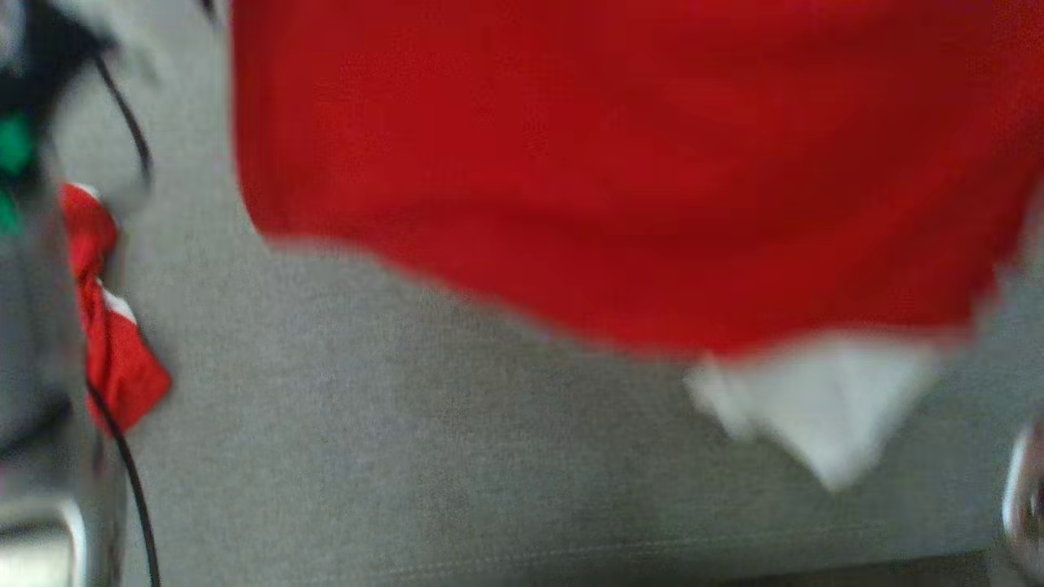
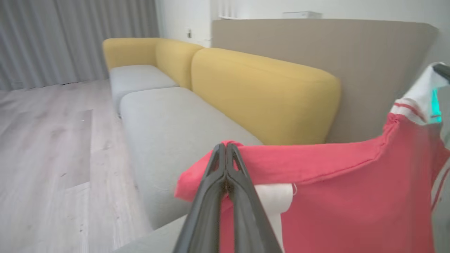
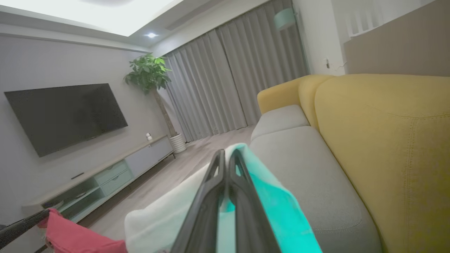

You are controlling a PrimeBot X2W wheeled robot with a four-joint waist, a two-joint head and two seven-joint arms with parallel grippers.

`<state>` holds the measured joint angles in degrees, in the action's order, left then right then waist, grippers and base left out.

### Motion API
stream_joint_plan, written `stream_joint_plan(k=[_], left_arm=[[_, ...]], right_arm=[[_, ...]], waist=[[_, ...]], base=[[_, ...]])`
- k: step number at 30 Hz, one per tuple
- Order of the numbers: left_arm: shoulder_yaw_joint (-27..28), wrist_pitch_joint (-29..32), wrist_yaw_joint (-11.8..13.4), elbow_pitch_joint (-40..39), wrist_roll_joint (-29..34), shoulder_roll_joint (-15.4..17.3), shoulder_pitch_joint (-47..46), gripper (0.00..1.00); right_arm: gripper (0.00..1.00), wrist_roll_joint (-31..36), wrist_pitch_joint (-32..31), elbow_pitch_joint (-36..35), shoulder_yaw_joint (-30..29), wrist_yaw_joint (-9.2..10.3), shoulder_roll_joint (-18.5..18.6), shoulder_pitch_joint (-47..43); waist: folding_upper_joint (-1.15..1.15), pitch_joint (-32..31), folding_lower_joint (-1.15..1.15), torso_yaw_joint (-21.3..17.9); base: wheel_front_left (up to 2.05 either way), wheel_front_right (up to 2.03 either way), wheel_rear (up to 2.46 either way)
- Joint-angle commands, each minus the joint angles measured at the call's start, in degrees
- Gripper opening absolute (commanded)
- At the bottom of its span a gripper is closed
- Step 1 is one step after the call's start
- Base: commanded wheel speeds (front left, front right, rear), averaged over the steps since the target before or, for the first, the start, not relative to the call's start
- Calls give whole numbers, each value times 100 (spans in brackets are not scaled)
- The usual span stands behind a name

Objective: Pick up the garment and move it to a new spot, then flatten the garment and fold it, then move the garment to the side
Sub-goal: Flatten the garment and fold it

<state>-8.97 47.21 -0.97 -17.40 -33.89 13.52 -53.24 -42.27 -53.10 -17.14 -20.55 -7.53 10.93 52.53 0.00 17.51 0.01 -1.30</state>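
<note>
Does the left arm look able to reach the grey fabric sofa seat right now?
Probably yes: the left gripper, fingers shut on the red cloth garment, hangs above the grey fabric sofa seat, nothing else between.

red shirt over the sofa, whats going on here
The robot is holding the red shirt up by two ends, one in each gripper. The left gripper has its fingers shut on a red edge, and the right gripper is shut on a white part. The shirt hangs stretched between them above the grey sofa seat, not yet laid flat or folded.
</note>
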Motion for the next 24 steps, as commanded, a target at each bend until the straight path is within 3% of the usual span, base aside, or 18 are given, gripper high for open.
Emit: stream_joint_plan(k=[1,7,13,18,24], left_arm=[[252,-138,16,220,197,179,-584,0],[104,-1672,97,2418,1181,-38,-2508,0],[-69,-3395,178,4113,1705,-336,-3502,0],[-277,-4492,90,4981,1781,-605,-2959,0],[-459,-4857,-146,5001,1537,-674,-1042,0]], right_arm=[[0,316,141,112,154,4,-121,508],[0,1573,1594,1849,466,4,-488,2497],[0,1882,3091,3162,783,4,-644,3302],[0,1357,3762,3478,1140,4,-595,2413],[0,478,3822,2811,1547,4,-172,86]], waist=[[0,644,-1,175],[0,1335,-1,261],[0,1782,-1,184],[0,1687,-1,91],[0,1168,-1,-31]], base=[[0,0,0],[0,0,0],[0,0,0],[0,0,0],[0,0,0]])
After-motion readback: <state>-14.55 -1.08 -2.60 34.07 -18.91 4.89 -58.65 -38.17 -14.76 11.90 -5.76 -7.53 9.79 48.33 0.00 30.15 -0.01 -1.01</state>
